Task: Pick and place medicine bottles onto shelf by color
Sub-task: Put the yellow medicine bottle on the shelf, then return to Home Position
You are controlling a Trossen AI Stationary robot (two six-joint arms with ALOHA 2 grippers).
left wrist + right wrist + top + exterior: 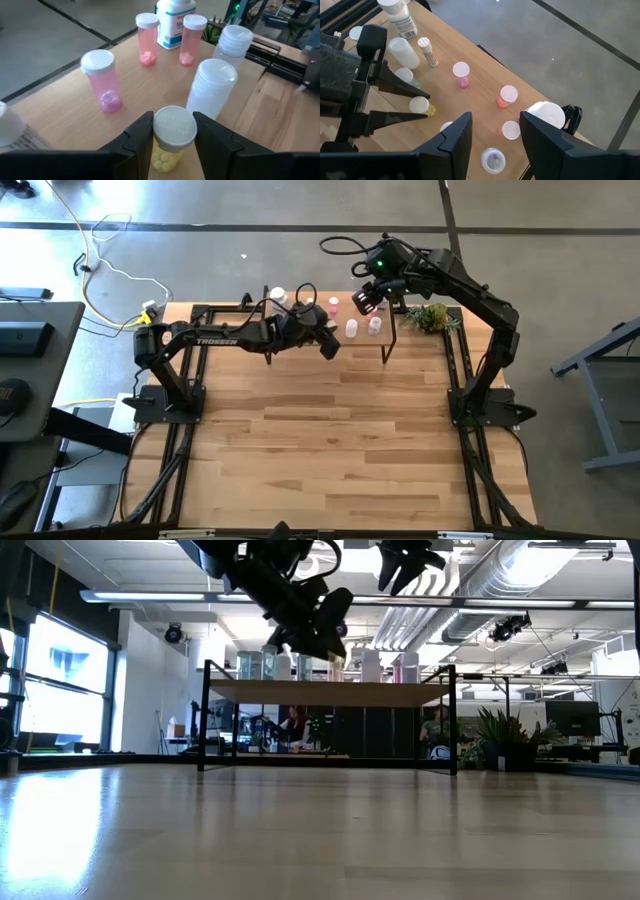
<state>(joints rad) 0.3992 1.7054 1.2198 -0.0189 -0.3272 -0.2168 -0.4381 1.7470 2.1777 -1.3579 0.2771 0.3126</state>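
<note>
Desk carries the wood shelf, crowded with pink bottles and white bottles. Left gripper has its jaws clenched on a yellow-pill bottle over the shelf; right gripper hovers above, jaws released.

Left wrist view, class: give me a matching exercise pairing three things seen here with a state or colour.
Column one:
1. left gripper
2. yellow-pill bottle
3. pink bottles

Column two:
A. held between two dark fingers
B. standing upright on the shelf, white caps on
C. shut on a bottle

Pairs: 1-C, 2-A, 3-B.
</note>
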